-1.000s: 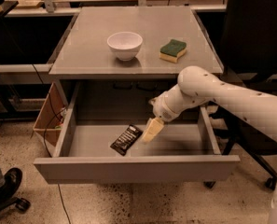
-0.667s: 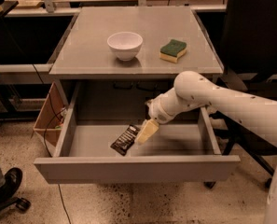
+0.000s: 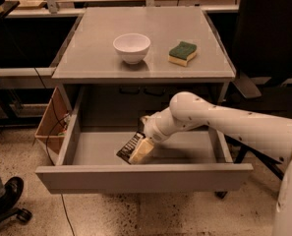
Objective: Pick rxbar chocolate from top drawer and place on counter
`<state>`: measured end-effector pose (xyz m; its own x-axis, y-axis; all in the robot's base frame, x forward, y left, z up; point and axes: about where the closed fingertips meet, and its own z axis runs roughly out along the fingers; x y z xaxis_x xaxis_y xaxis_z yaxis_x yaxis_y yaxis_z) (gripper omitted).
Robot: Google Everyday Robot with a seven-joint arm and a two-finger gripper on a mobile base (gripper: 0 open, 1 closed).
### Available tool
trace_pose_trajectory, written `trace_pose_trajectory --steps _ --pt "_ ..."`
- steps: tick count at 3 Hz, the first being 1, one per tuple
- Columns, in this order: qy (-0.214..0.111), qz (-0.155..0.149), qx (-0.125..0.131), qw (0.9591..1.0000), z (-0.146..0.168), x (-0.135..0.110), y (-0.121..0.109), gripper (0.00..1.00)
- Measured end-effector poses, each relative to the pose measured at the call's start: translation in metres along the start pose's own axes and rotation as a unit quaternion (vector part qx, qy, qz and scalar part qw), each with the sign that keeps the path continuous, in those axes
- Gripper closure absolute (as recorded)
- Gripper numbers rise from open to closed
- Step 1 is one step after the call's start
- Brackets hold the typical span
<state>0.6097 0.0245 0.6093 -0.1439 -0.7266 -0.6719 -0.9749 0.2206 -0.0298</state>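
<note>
The top drawer (image 3: 140, 177) is pulled wide open below the counter (image 3: 96, 48). The rxbar chocolate (image 3: 128, 147), dark with white lettering, lies on the drawer floor near the front, left of centre. My gripper (image 3: 141, 150), cream-coloured at the end of the white arm, reaches in from the right. It sits low in the drawer, right against the bar, and covers the bar's right part.
A white bowl (image 3: 131, 47) and a green-and-yellow sponge (image 3: 183, 52) stand on the counter. A cardboard box (image 3: 51, 122) with cables sits at the table's left side. A chair base (image 3: 10, 200) is at the lower left and dark furniture at the right.
My arm has moved left and lower into the drawer. The gripper now overlaps the bar's right end instead of standing beside it. The bar has barely shifted.
</note>
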Motion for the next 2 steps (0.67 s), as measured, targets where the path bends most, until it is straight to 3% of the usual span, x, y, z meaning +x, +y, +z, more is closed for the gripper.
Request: trace_pose_trajectory --steps 1,2 --pt "0.0 -0.004 0.0 1.0 0.014 0.0067 0.0067 0.04" --pt "-0.002 -0.003 0.008 1.0 0.0157 0.016 0.0057 0.23"
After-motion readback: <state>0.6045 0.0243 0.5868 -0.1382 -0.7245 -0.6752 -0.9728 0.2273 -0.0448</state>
